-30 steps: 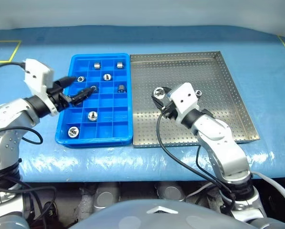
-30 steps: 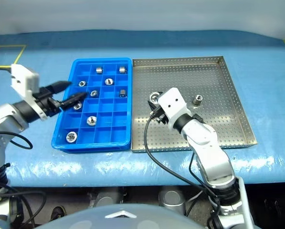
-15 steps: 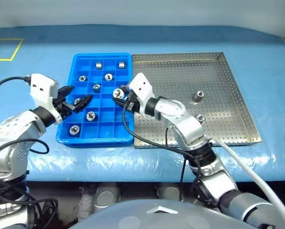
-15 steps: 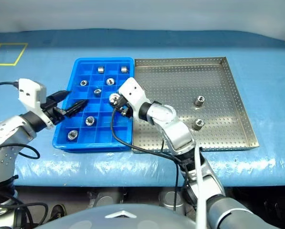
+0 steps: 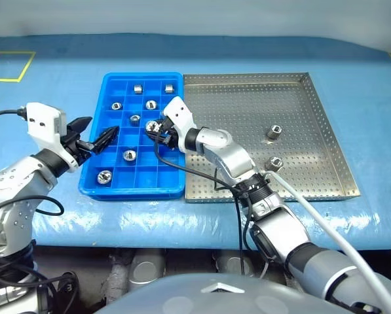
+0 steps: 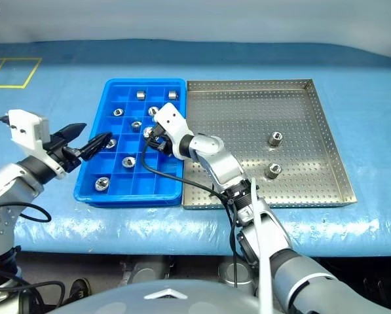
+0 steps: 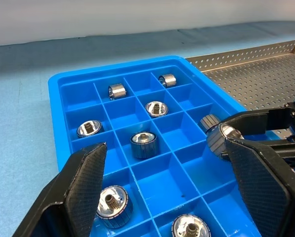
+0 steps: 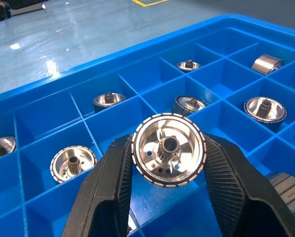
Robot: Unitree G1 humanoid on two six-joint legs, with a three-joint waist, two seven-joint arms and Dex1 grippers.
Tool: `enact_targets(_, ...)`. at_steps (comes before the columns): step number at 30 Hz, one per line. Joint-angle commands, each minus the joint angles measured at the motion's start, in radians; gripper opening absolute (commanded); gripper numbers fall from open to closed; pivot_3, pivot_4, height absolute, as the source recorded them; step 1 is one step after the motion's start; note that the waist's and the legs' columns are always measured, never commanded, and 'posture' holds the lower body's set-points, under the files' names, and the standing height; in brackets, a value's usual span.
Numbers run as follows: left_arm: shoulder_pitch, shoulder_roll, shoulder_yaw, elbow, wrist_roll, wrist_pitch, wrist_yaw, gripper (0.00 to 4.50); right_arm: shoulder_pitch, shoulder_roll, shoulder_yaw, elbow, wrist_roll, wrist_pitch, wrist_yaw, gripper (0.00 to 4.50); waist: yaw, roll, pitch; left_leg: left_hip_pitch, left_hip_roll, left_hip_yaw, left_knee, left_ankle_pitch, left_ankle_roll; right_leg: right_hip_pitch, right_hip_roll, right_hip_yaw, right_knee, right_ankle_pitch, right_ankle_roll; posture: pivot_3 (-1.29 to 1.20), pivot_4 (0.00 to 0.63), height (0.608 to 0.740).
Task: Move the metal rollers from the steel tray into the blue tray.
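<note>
Overhead, a blue-covered surface [image 5: 352, 52] carries a blue tray [image 5: 90, 186] and, touching its right side, a steel tray [image 5: 326, 131], both near the front edge.

Right end effector [image 8: 168, 195] reaches across from the steel tray and is clamped on one roller [image 8: 168, 149], its two black fingers [image 8: 106, 190] pressing the roller's ribbed sides. It holds the roller above the compartments in the right half of the blue tray, near the middle rows.

Left end effector [image 5: 93, 136] hovers at the blue tray's left edge, its fingers wide apart and holding nothing, pointing in toward the compartments.

Nine more rollers sit in separate compartments of the blue tray: two in the far row [image 5: 137, 88], others spread through the middle rows, and one near the front left corner [image 5: 104, 176]. Two rollers are left on the steel tray, both a little right of its middle, one close in front of the other.
</note>
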Motion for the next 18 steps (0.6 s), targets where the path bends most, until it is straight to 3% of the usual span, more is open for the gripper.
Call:
enact_targets(1,0.003,0.0,0.002,-0.041,-0.005,-0.024,0.008,4.16,-0.037,0.02,-0.018,0.012,0.002,-0.034,0.013,1.99,0.0,0.0,0.0,0.0,0.0,0.0,0.0,0.0,0.0,0.0,0.0,0.0,0.0,0.0,0.0,0.1,0.15,0.74)
enact_targets(7,-0.013,-0.01,-0.038,-0.022,0.003,-0.03,0.011,4.18,-0.017,0.037,-0.029,-0.009,-0.009,-0.065,-0.011,3.6,0.001,0.0,0.0,0.0,0.0,0.0,0.0,0.0,-0.001,-0.001,0.0,0.0,0.001,0.0,0.0,0.09,0.15,0.74)
enact_targets(11,-0.053,-0.037,-0.108,-0.008,0.003,-0.028,0.017,4.18,0.03,0.026,-0.075,-0.145,-0.008,-0.032,-0.09,3.6,0.01,0.0,0.0,0.0,0.0,0.0,0.0,0.001,-0.001,-0.001,0.0,0.0,0.001,0.0,0.0,0.07,0.15,0.74)
enact_targets(18,-0.154,-0.154,-0.309,-0.009,0.009,-0.053,0.003,4.18,0.271,-0.076,-0.23,-0.637,-0.175,0.195,-0.422,3.6,0.031,0.0,-0.001,-0.002,-0.002,-0.001,0.0,0.001,-0.002,-0.001,-0.001,-0.001,-0.001,0.0,0.0,-0.01,0.15,0.74)
